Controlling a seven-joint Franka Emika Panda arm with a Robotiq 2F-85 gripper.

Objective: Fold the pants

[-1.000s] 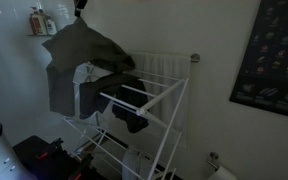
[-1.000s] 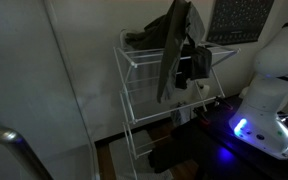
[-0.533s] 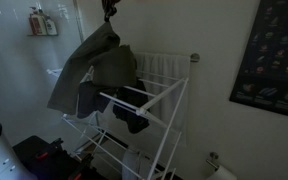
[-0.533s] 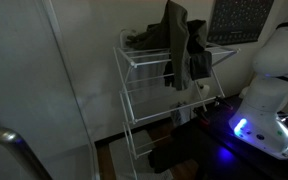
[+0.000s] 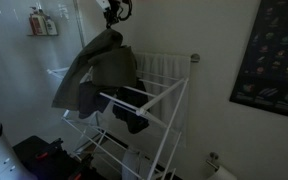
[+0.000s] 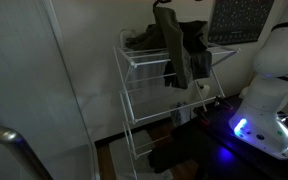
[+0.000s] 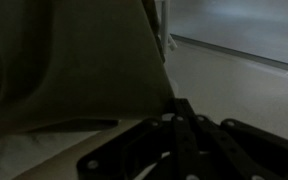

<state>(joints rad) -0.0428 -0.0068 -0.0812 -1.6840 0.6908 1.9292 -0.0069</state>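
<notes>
The gripper [image 5: 114, 10] hangs at the top edge of an exterior view, above the rack. Its jaws are dark against a dark ceiling line, but they are closed. The wrist view shows the black fingers closed together at the cloth's edge.

Just beneath the jaws rises the peak of the pants [image 5: 96, 68]. The olive-grey cloth is draped over the upper end of the white drying rack [image 5: 159, 125], with a loose flap falling down its side. The jaws hold the cloth at this peak. In the wrist view the pants [image 7: 74, 60] fill the left and upper part of the picture as a dull, creased sheet. In an exterior view they [image 6: 174, 45] hang as a narrow upright strip across the top rails of the rack [image 6: 134, 90].

Lower, under the jaws and a little beyond the pants, a black garment [image 5: 134, 118] hangs from the rack's slanted rails. Behind the rack a white towel hangs from a bar against the pale wall. Level with the jaws and well off to one side, bottles [image 5: 41, 22] sit on a small wall shelf. Well off to the opposite side a dark poster [image 5: 279, 55] hangs on the wall. Far below the jaws, the robot's white base [image 6: 269, 90] shows a blue light [image 6: 242, 128] near the dark floor.
</notes>
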